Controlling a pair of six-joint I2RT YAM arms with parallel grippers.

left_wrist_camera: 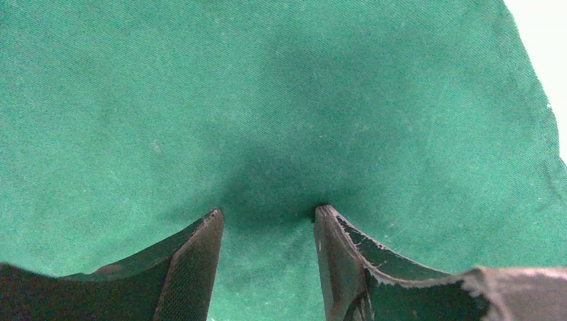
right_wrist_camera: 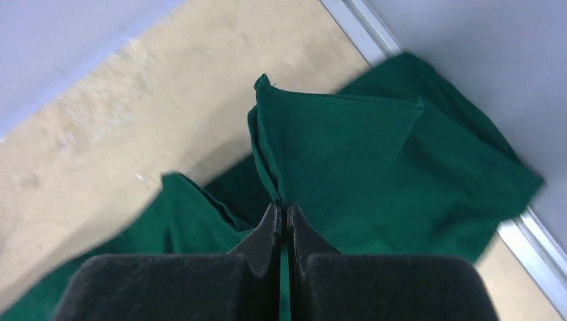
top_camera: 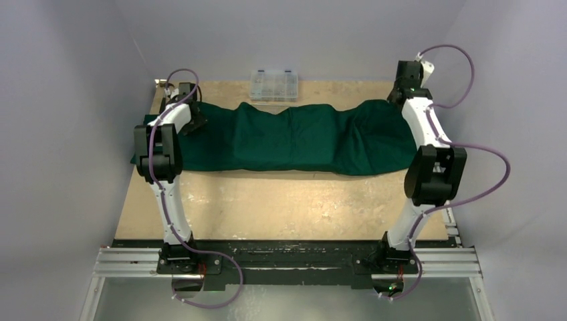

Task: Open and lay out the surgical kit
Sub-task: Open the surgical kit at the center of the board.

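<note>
At the left of the top view, the left arm (top_camera: 164, 150) reaches up the frame onto the left end of the dark green cloth wrap (top_camera: 294, 137). A purple cable (top_camera: 155, 134) loops along its white links. Its wrist view is filled by the cloth (left_wrist_camera: 267, 100), a matte woven twill with fine lint specks. The left jaws stand about half open, and both dark, worn fingertips (left_wrist_camera: 204, 241) press into the fabric, which dimples and darkens around them. Cloth lies in the gap, but I cannot tell whether a fold of it is actually caught.

The wrap stretches as a long, rumpled band across the upper middle of the top view, humped in soft folds and thicker toward its right end. It lies on the desk (top_camera: 281, 200), a pale, scuffed wooden board. Just above the cloth's upper edge, at the top centre, sits a clear plastic compartment box (top_camera: 274, 85), flat and rectangular, close to the fabric but possibly not touching it.

At the right, the right arm (top_camera: 431, 167) bends up over the wrap's right end. In its wrist view the right jaws are closed tight on the cloth (right_wrist_camera: 348, 154). A fold is pinched between the black pads (right_wrist_camera: 271, 231), with a pointed corner standing up above them. Bare desk (right_wrist_camera: 134, 114) lies at the upper left of that view, and a metal rail (right_wrist_camera: 535, 251) at the lower right.
</note>
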